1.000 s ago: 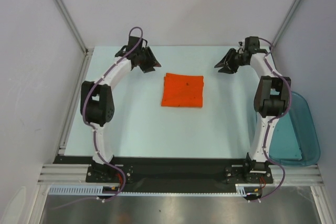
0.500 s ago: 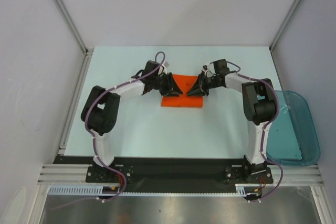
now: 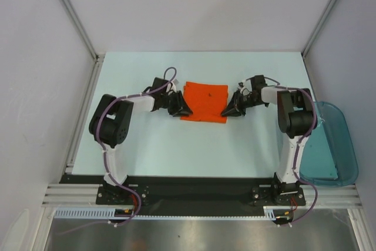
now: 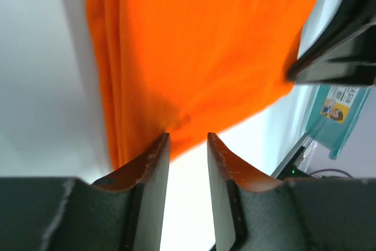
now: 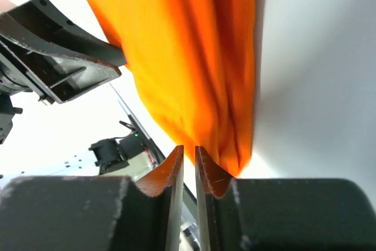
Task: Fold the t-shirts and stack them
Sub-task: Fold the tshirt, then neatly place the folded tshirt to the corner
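Note:
A bright orange t-shirt (image 3: 204,101) lies folded into a square on the pale table (image 3: 176,151). My left gripper (image 3: 185,111) sits low at its near left corner, and my right gripper (image 3: 225,113) at its near right corner. In the left wrist view, the left gripper (image 4: 187,140) is open, with bare table between the jaws and the shirt (image 4: 200,45) corner at the left fingertip (image 4: 161,143). In the right wrist view, the right gripper (image 5: 189,150) has closed to a thin slit. The shirt (image 5: 182,57) edge lies just past its tips, with no cloth visible in the slit.
A translucent teal bin (image 3: 332,145) stands off the table's right edge beside the right arm. White enclosure walls and metal posts surround the table. Each wrist view shows the other gripper across the shirt: the right gripper (image 4: 341,45) and the left gripper (image 5: 59,57).
Both arms swung in from the far corners and dropped to the shirt's near corners. The right jaws closed to a slit and the left jaws narrowed. The shirt has moved only slightly, at its near right corner.

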You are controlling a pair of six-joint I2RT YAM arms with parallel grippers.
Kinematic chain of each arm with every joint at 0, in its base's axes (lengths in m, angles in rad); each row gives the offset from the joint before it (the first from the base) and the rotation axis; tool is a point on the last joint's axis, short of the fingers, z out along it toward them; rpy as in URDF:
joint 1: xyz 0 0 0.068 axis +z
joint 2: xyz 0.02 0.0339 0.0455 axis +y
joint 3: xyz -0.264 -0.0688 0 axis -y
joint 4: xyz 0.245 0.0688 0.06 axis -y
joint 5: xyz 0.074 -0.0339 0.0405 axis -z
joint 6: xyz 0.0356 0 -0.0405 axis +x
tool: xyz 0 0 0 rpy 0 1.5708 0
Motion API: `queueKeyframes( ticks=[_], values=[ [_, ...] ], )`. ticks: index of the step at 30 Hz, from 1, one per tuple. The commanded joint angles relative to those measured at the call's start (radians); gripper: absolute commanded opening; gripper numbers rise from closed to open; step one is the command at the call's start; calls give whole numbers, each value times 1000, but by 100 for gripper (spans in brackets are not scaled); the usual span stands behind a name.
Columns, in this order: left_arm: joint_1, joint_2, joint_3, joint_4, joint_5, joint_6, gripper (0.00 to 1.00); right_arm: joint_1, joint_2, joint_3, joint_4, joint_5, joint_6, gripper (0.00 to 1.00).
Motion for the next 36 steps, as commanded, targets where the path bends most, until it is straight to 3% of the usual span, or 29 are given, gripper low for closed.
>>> queueKeyframes(
  ticks=[1,6,12,16,21,26,31,36],
  values=[
    [21,-151,-56,-58,-29,76,38,-39,-150,-31,-103,59,-93,19],
    [15,-259,-71,-29,-13,11,39,-7,-202,-31,-85,47,-45,21],
    [16,-263,-85,14,-18,-52,38,67,-75,-21,31,10,-19,26],
    [24,-349,-123,11,-35,-56,38,40,-43,-44,15,33,-71,27],
    [67,-492,-195,-37,-43,-35,41,-26,-133,-74,-86,80,-120,29],
    [87,-604,-278,-49,-13,-44,45,-33,-248,-46,-111,172,-111,47],
    [85,-754,-385,-46,14,-101,45,-36,-130,84,-81,212,-114,69],
    [85,-909,-496,-60,14,-148,46,-45,-22,185,45,211,-114,76]
  ],
)
